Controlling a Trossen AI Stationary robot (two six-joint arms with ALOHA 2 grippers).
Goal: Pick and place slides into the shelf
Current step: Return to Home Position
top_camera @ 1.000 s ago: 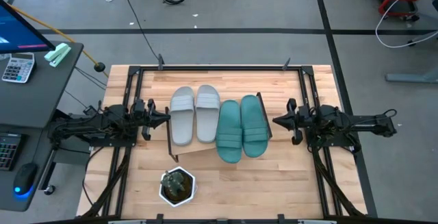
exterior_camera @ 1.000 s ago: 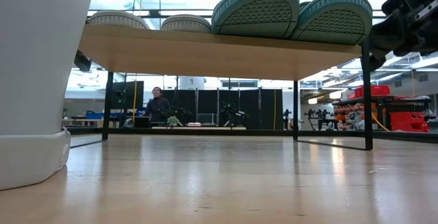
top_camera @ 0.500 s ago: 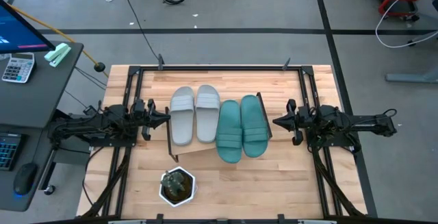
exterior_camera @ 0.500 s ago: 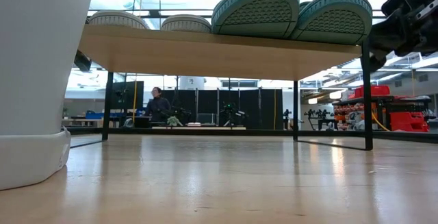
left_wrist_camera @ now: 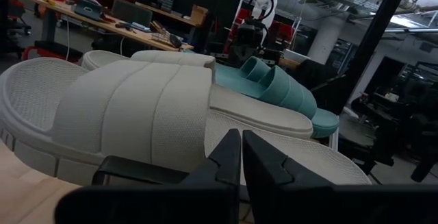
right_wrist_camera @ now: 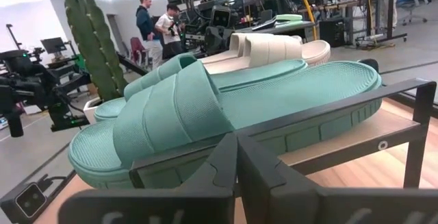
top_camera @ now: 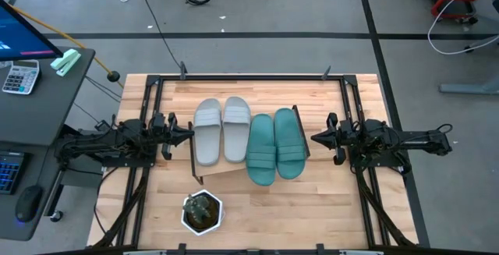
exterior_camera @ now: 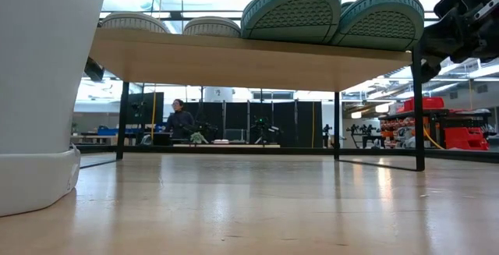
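Teal and grey rubber fills the shelf (top_camera: 224, 171). Two light grey slides (top_camera: 208, 134) lie side by side on its left part and two teal slides (top_camera: 289, 143) on its right, all four strap-up. The teal pair juts past the board's edge on the side of the potted plant (top_camera: 202, 212), which stands on the counter (top_camera: 312, 200). The left claw (top_camera: 188, 134) hangs just beside the shelf's left end with its fingers pressed together, pointing at the grey pair. The right claw (top_camera: 315, 138) hangs just off the right end, likewise pressed together, facing the teal pair.
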